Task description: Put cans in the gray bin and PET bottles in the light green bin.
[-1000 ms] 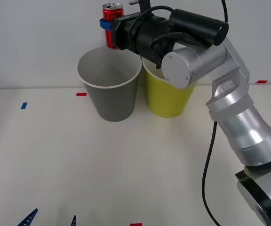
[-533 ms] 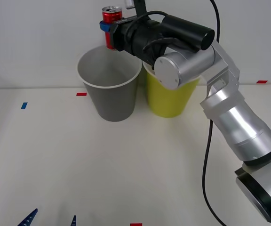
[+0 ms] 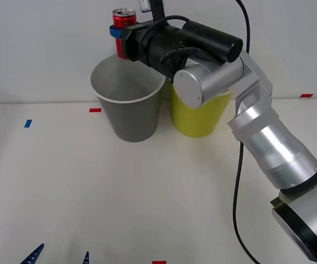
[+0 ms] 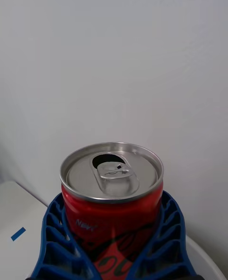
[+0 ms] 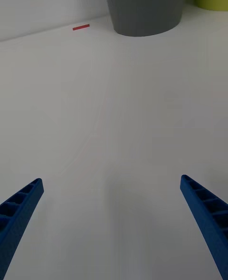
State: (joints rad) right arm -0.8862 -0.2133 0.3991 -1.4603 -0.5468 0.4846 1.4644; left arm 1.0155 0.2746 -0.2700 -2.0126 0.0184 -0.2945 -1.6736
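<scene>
My right gripper (image 3: 120, 33) is shut on the small red can (image 3: 123, 31), holding it upright above the far rim of the gray bin (image 3: 128, 113). In the right wrist view the can (image 4: 112, 199) with its silver top and pull tab sits between the blue fingers (image 4: 54, 242). The light green bin (image 3: 197, 115) stands right beside the gray one, partly hidden behind my right arm. My left gripper (image 3: 59, 256) is parked low near the table's front edge, fingers open on nothing (image 5: 111, 223). The gray bin's base (image 5: 142, 4) is ahead of it. No PET bottle is in view.
Small red tape marks (image 3: 95, 110) and a blue one (image 3: 27, 123) lie on the white table. A white wall rises behind the bins. A black cable (image 3: 238, 181) hangs along my right arm.
My right gripper has carried the can a little to the left and slightly down over the gray bin's back rim. The left arm has stayed put.
</scene>
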